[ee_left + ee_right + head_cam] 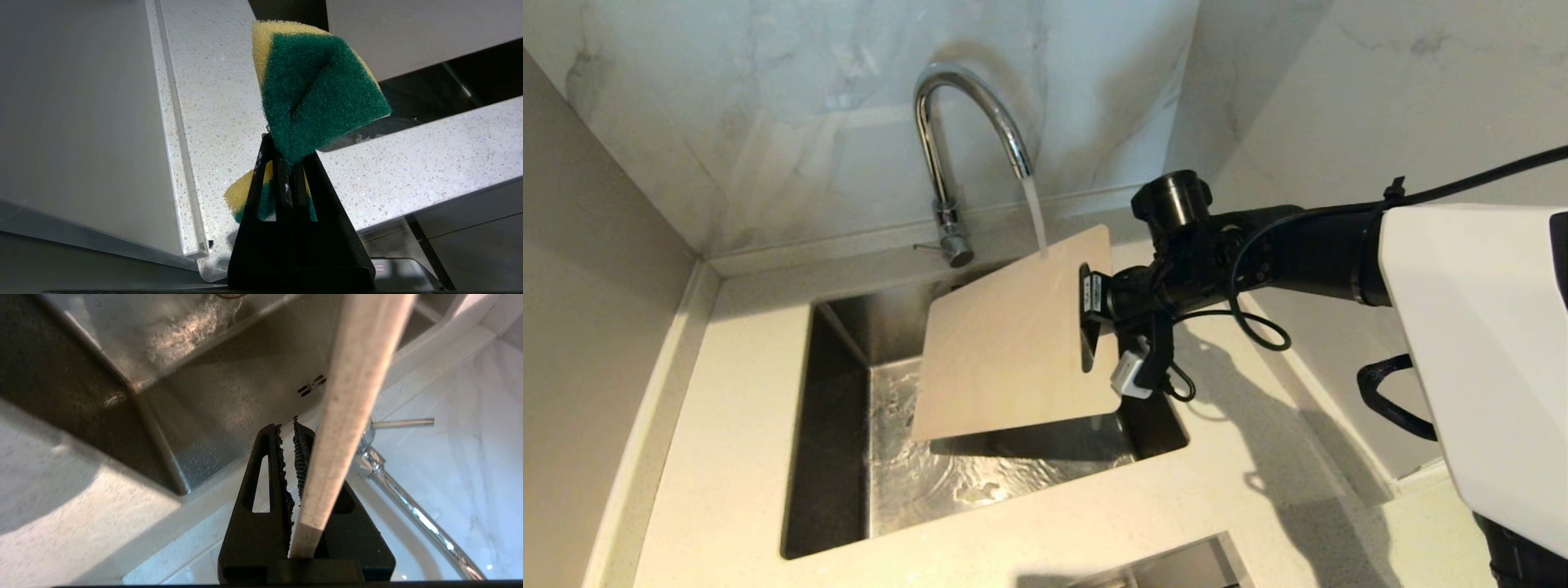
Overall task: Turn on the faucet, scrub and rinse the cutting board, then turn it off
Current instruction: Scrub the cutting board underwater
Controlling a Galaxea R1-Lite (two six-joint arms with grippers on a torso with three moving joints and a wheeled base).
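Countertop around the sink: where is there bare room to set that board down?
The speckled pale countertop lies bare left of the steel sink, and along its front edge. Over the basin it is crowded: the right gripper holds the pale wooden cutting board tilted under water from the chrome gooseneck faucet. The arm's shadow covers the counter to the right.

R gripper [1094, 314] clamped, arm outstretched; L gripper [288, 171] clamped.
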